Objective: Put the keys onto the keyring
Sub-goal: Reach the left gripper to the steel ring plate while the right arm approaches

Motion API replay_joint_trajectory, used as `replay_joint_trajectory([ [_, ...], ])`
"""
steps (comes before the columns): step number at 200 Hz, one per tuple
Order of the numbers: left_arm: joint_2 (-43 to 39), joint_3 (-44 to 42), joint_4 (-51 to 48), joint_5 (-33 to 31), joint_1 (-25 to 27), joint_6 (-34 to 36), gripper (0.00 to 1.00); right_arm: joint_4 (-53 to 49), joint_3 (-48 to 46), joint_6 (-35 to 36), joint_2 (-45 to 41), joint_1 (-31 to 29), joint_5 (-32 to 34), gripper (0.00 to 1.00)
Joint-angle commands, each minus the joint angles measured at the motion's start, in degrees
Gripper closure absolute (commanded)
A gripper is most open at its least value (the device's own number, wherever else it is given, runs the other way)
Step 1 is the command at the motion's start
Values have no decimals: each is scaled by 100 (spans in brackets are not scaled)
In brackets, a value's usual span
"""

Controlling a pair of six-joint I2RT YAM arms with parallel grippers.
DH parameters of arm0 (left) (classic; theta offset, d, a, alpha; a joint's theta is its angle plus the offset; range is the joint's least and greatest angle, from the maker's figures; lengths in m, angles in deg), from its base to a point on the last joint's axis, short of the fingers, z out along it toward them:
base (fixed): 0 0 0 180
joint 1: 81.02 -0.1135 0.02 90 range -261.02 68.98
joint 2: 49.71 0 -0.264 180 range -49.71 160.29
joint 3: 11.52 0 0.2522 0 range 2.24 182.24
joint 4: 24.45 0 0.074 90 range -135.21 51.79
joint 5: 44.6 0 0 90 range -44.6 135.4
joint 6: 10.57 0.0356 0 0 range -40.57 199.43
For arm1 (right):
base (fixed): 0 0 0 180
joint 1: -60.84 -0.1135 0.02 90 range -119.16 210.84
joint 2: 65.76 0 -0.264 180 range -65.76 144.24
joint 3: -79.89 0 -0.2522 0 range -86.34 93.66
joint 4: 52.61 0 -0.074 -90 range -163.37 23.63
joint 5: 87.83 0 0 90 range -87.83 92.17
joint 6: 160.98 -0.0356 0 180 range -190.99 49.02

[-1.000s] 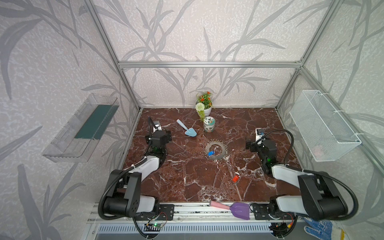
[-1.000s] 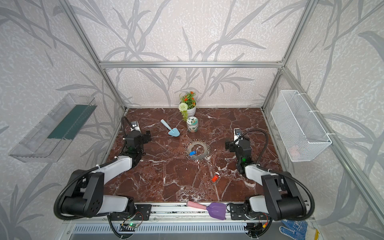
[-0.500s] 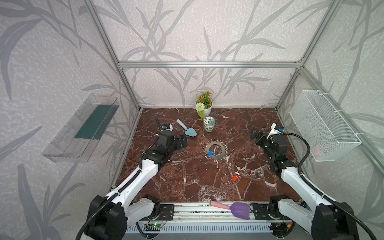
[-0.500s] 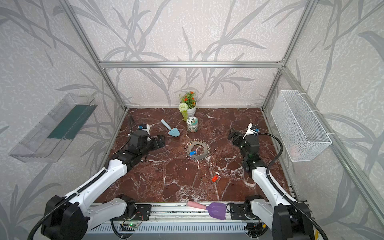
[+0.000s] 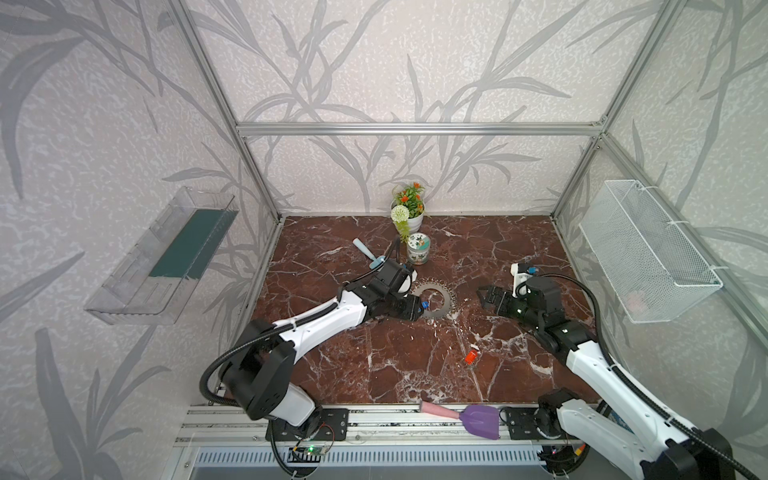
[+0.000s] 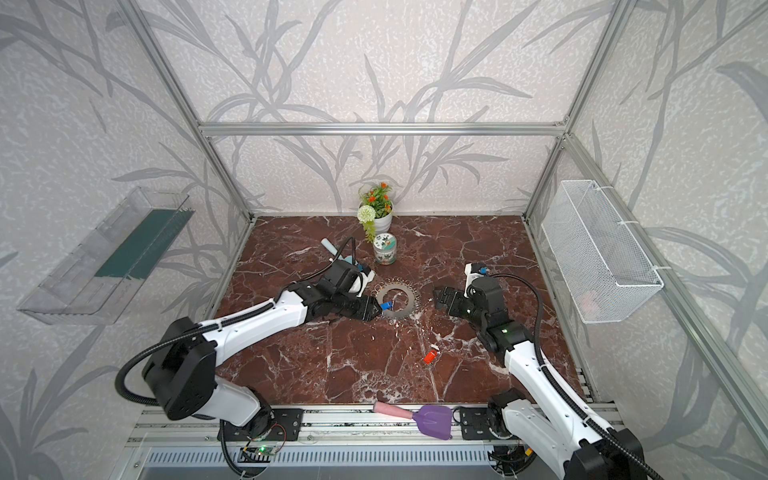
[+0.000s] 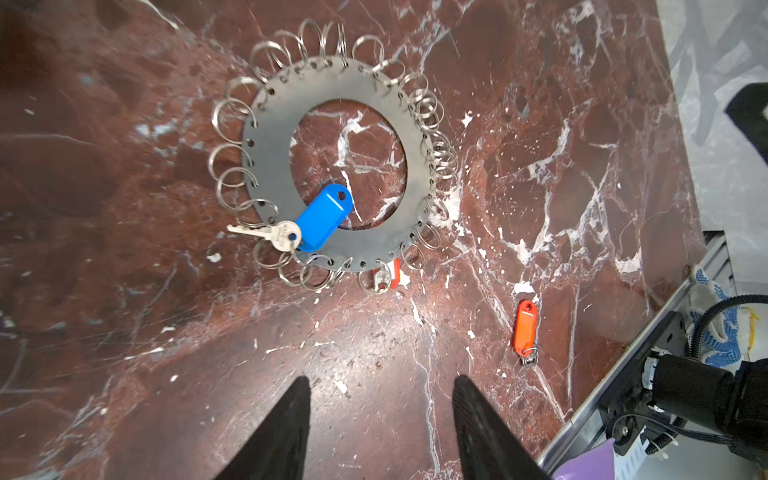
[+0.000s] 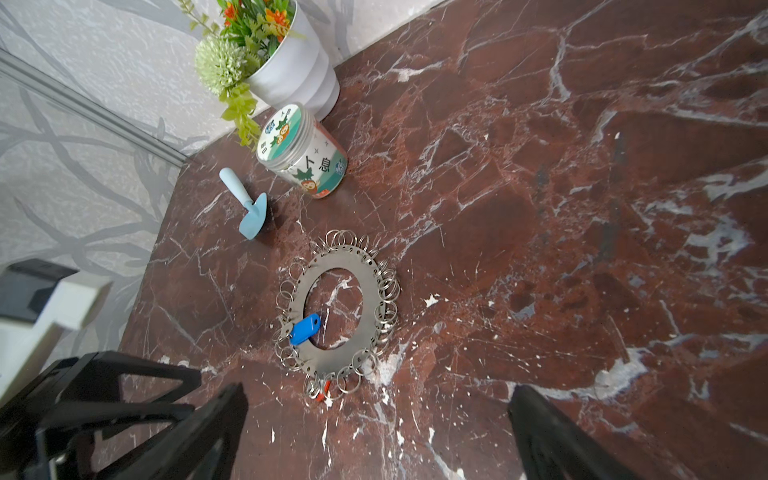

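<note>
— Which step is this?

— Back wall as 12: the left gripper [image 7: 381,381] hangs just off the keyring [image 7: 266,145] at its 8 o'clock, jaws apart, pinching nothing. It looks lined up on the blue key [image 7: 324,218], which lies across the flat grey band there. Whether that key is threaded, I cannot tell.

— And the right gripper [image 5: 483,299]?

— At 3 o'clock, jaws spread wide, empty. The red key [image 5: 471,356] lies loose on the marble [image 5: 374,353] at 5 o'clock, well apart.

— What does the next move call for?

— A fine pinch, likely. The key's tag is smooth, rounded plastic and its blade thin metal. The split rings [image 7: 440,156] are springy wire coils crowding the rim. The keyring may slide on polished stone, so the other arm may need to pin it.
</note>
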Motion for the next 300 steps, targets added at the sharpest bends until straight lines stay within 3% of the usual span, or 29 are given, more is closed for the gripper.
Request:
replay_joint_trajectory([
  [1,397,378,-405,179,31,350,48,-265,-145,254,-222,-22,-407,1],
  [76,1717,1422,-1012,-180,43,749,56,-685,-300,379,-688,-28,-581,1],
  [108,1910,1506,-942,-102,45,741,57,-679,-370,320,-805,-28,-497,1],
  [201,2147,1590,-1017,-104,58,784,74,-542,-432,204,-648,-28,-527,1],
  [300,2310,1748,-1138,-229,95,749,85,-483,-544,160,-658,-28,-553,1],
])
